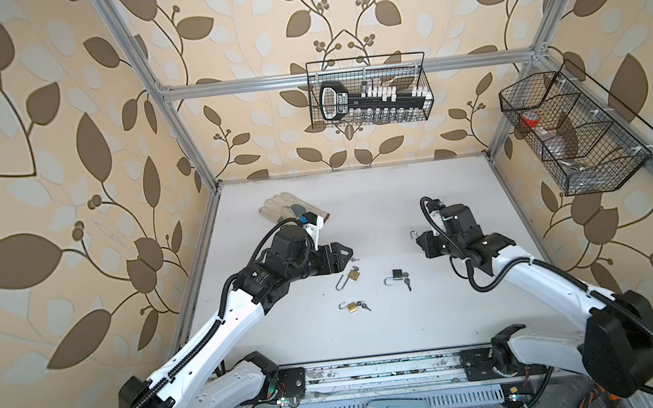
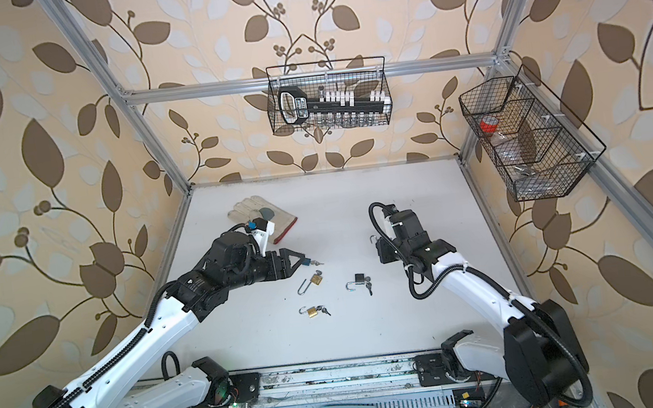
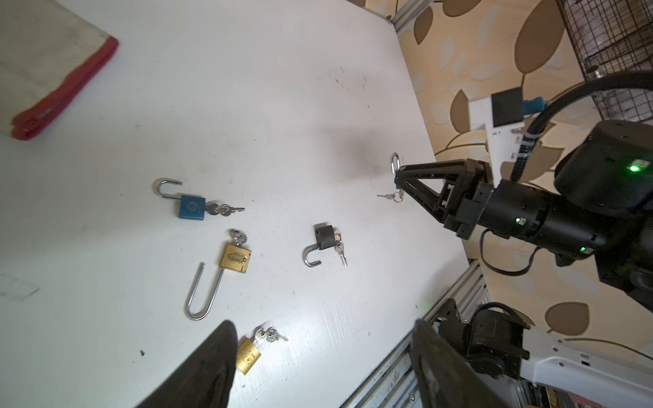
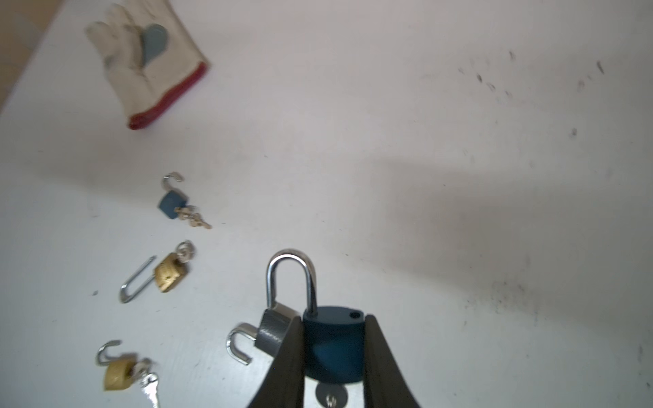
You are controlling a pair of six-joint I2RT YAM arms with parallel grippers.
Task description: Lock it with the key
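Padlock (image 4: 332,344), blue: in the right wrist view the right claw (image 4: 333,323) is closed on its body, one jaw on each side. The shackle (image 4: 290,256) is open, with one leg seated and the free leg turned away from its hole. A key (image 4: 330,397) sits in the underside. The glove (image 4: 148,67) lies well apart from the padlock.

Left wrist view: the left claw (image 3: 323,323) stands wide open and holds nothing. The right claw (image 3: 401,176) shows only the shackle past its tips, with keys hanging below, far from the glove (image 3: 46,63).

In both top views the left claw (image 1: 349,252) hovers near the glove's cuff, close to a second blue lock (image 2: 306,262). The padlock is well apart from the glove.

Procedure, as judged:
- Grip the body only with the right claw, leaving shackle and key clear.
- Bring the left claw across and swing the free leg over its hole.
- Press straight along the shackle axis until it seats.
- Turn the key last.

Off-axis pressure will likely twist the body in the jaws.
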